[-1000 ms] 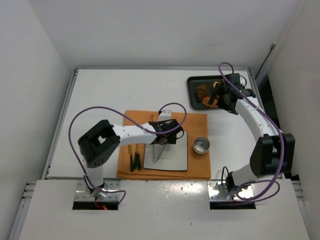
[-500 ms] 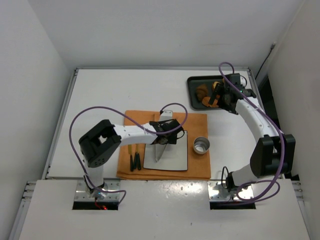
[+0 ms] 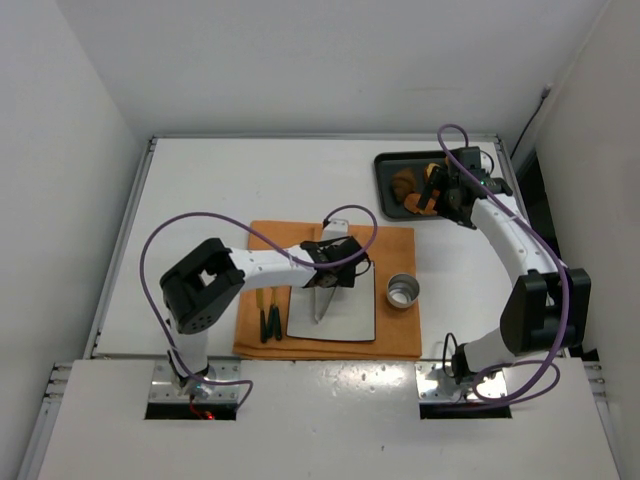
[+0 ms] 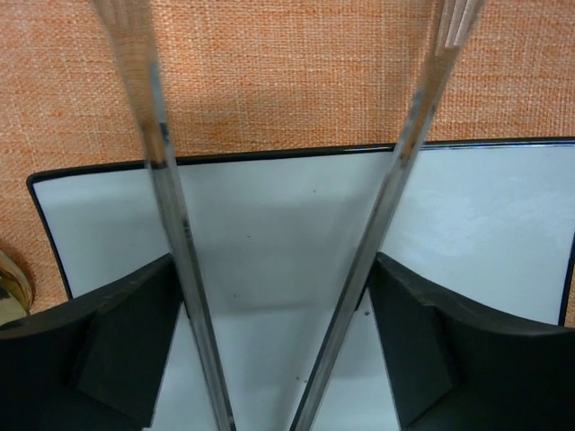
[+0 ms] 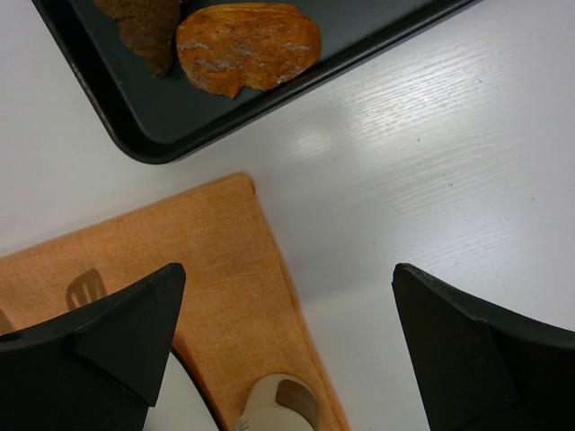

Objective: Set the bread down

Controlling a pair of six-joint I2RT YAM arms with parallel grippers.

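The bread (image 3: 403, 184), a small dark-brown ridged pastry, lies in the black tray (image 3: 384, 163) at the back right; it also shows at the top of the right wrist view (image 5: 144, 27). My right gripper (image 3: 441, 194) (image 5: 287, 269) is open and empty, above the table just near the tray's front edge. My left gripper (image 3: 327, 262) (image 4: 272, 269) is wide open around metal tongs (image 3: 319, 297) (image 4: 171, 233), held over the white plate (image 3: 352, 316) (image 4: 269, 202). The tongs' arms are spread with nothing between them.
An orange-tan bread slice (image 5: 247, 45) lies next to the bread in the tray (image 5: 135, 117). The plate sits on an orange mat (image 3: 392, 250) (image 5: 225, 269). A small metal cup (image 3: 402, 291) (image 5: 278, 404) stands right of the plate. Two dark utensils (image 3: 268, 322) lie left of it.
My left gripper with the tongs has shifted very slightly over the plate. The right arm has not moved.
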